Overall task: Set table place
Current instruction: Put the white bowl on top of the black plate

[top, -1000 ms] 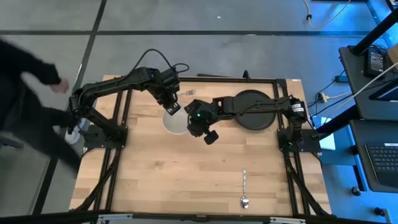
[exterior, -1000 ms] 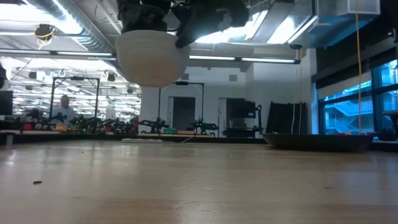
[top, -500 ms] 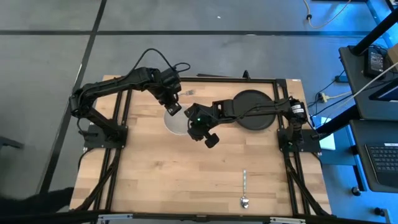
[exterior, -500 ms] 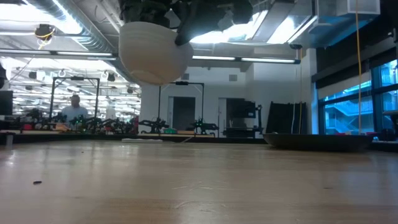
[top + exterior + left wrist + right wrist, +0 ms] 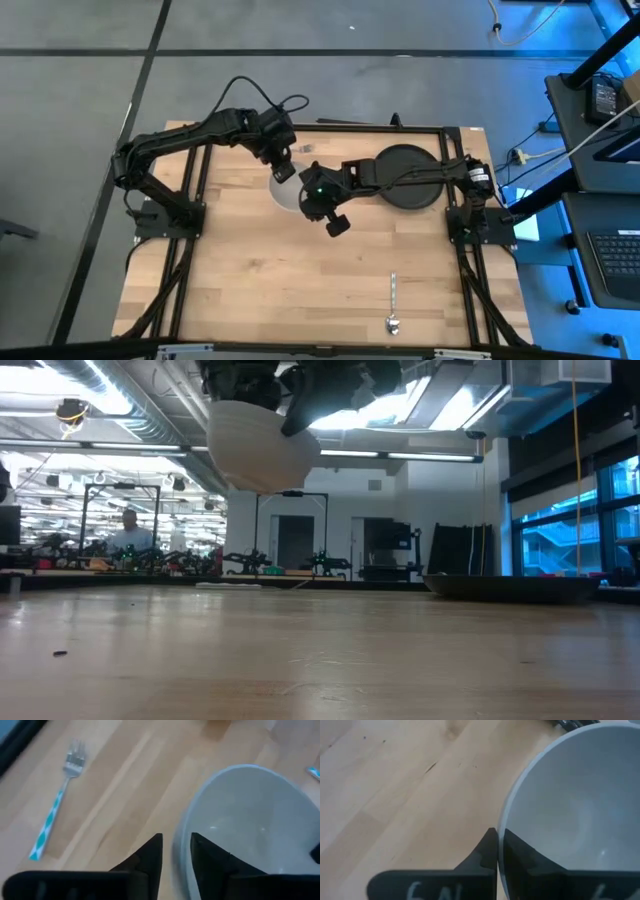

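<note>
The white bowl (image 5: pixel 262 445) hangs tilted in the air above the table (image 5: pixel 260 280), and only my right gripper is shut on its rim. In the high view the bowl (image 5: pixel 285 192) shows between my left gripper (image 5: pixel 282 170) on its far side and my right gripper (image 5: pixel 303 196) on its right side. The black plate (image 5: pixel 408 177) rests flat near the far right of the table. The silver spoon (image 5: pixel 393 305) lies near the near edge. A fork (image 5: pixel 52 817) with a teal-and-white handle lies on the wood near the far edge. My left gripper (image 5: pixel 176 857) is opening at the bowl's rim (image 5: pixel 181 845), one finger (image 5: pixel 150 855) outside the wall and one finger (image 5: pixel 210 857) inside, coming from above. The bowl is lifted clear of the table. My right gripper (image 5: pixel 499 855) pinches the rim (image 5: pixel 502 827) at another spot, one finger (image 5: pixel 487 852) outside and one finger (image 5: pixel 522 857) inside, from above and from the table's right. The bowl hangs tilted below the fingers.
Bare wood stretches across the middle and near left of the table. Black frame rails (image 5: pixel 185 260) edge the left and right sides. The room behind holds benches and a person (image 5: pixel 128 525) far off.
Both grippers have carried the bowl a little toward the table's right, toward the plate, and it now tilts more. A person who stood at the table's left side has gone from the high view.
</note>
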You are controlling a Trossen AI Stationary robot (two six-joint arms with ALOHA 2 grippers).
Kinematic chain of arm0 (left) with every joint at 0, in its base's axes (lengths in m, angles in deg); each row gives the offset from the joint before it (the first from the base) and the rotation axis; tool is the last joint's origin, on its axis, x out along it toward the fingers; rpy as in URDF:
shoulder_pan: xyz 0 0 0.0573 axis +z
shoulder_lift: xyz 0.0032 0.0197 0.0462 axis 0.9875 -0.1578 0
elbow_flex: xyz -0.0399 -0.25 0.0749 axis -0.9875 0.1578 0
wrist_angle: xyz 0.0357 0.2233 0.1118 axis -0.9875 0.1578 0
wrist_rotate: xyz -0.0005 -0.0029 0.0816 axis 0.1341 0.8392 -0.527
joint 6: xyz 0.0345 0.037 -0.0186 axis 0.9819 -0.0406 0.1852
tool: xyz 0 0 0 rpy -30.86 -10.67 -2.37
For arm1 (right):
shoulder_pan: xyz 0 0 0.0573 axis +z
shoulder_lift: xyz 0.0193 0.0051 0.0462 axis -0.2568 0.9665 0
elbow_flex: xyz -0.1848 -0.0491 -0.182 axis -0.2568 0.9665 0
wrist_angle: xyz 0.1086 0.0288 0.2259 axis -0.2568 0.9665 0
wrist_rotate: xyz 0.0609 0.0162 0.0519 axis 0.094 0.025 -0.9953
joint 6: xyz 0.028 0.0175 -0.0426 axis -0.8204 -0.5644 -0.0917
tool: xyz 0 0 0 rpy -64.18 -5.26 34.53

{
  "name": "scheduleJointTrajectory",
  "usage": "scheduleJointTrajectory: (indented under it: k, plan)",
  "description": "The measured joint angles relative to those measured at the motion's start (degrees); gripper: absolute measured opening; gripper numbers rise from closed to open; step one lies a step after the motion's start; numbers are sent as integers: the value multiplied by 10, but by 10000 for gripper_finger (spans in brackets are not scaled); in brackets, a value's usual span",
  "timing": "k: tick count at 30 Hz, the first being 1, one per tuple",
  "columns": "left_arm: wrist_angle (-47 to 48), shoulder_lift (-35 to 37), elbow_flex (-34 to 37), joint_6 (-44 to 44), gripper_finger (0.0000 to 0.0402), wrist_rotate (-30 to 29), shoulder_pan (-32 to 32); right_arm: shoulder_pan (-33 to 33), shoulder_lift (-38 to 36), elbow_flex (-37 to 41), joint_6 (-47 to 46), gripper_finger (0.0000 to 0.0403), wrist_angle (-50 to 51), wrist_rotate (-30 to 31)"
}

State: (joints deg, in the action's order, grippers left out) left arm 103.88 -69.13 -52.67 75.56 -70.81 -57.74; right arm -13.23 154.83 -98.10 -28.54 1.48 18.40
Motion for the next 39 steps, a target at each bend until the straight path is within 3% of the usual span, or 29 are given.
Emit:
scheduleJointTrajectory:
  k: [7,10,14,20,26,30,33,39]
  plan:
    - [-20,0,0,0,98,-117,0,-3,0,-1,-74,12,25,28]
    - [-39,0,0,0,98,-139,0,-1,0,-2,-124,12,36,75]
    - [-79,-1,1,0,98,-151,1,-8,0,-2,-158,12,64,115]
    - [-176,3,0,-18,98,-101,4,-34,1,1,-240,12,89,38]
    - [-163,3,-49,-4,98,-94,3,-63,0,0,-322,12,173,46]
    - [-153,3,-83,0,98,-104,2,-77,0,0,-379,12,237,105]
    - [-126,3,-101,15,98,-119,2,-92,0,1,-416,12,286,118]
    - [-73,3,-112,30,98,-132,2,-117,-3,37,-442,12,313,140]
